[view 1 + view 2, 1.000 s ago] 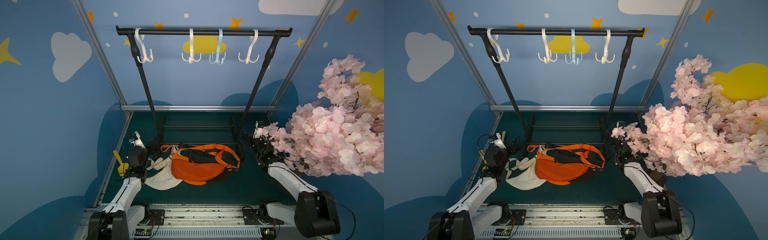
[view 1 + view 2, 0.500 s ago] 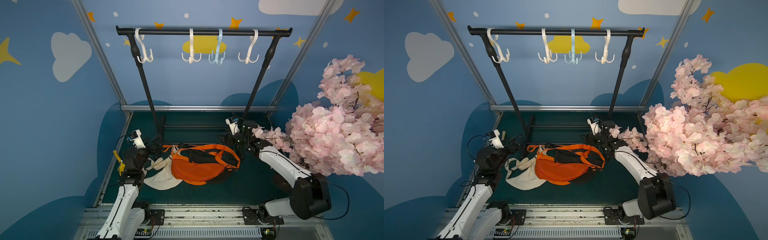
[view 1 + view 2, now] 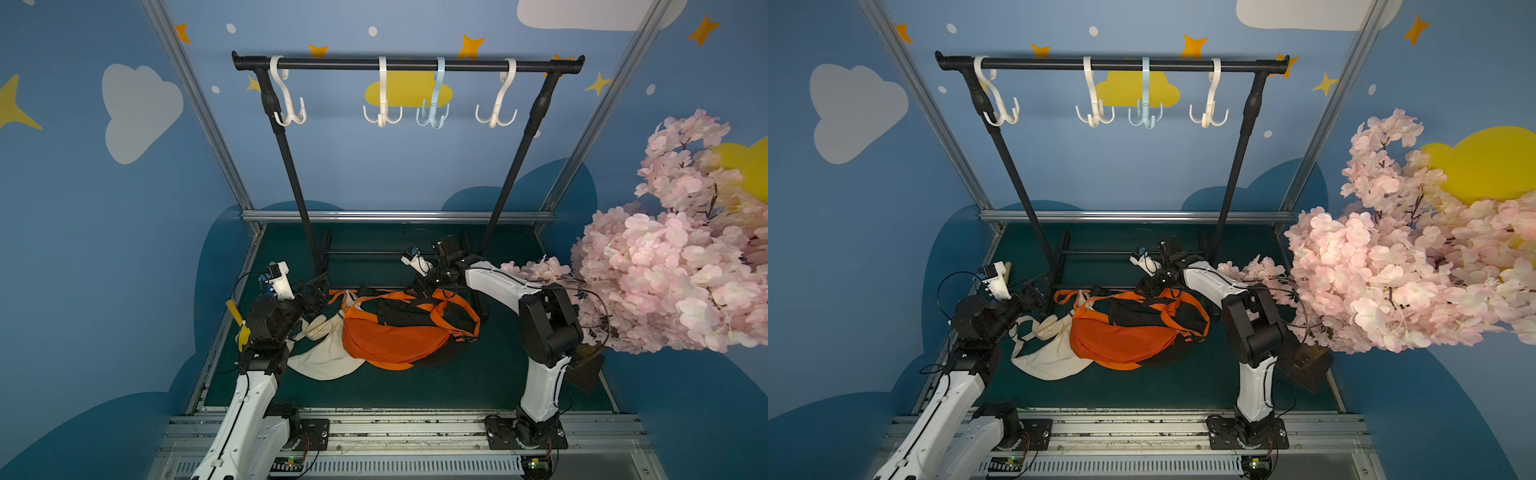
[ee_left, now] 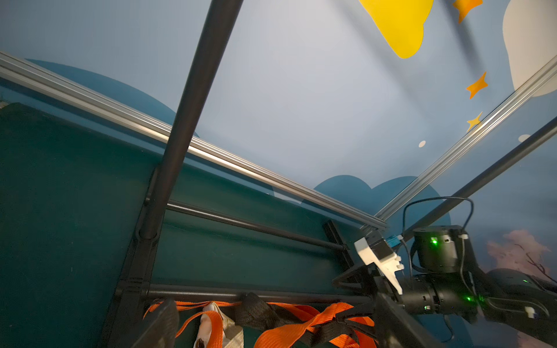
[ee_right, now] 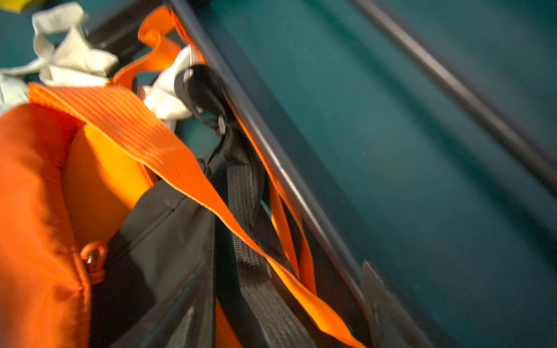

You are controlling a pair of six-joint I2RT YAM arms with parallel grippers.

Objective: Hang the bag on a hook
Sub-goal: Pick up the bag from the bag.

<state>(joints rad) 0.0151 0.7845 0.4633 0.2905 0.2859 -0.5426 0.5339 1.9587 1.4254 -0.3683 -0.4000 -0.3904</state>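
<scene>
Dim, even light — right wrist view motion-blurred.

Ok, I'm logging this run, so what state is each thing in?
orange bag: lying on the floor, unhung
cream bag: on the floor, against the orange bag
hooks: all four empty
left gripper: open, empty
right gripper: open, astride the orange bag's straps

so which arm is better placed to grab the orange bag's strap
Right, probably: the right hand hovers over the orange bag's straps, which fill its wrist view. The left hand sits by the cream bag.
</scene>
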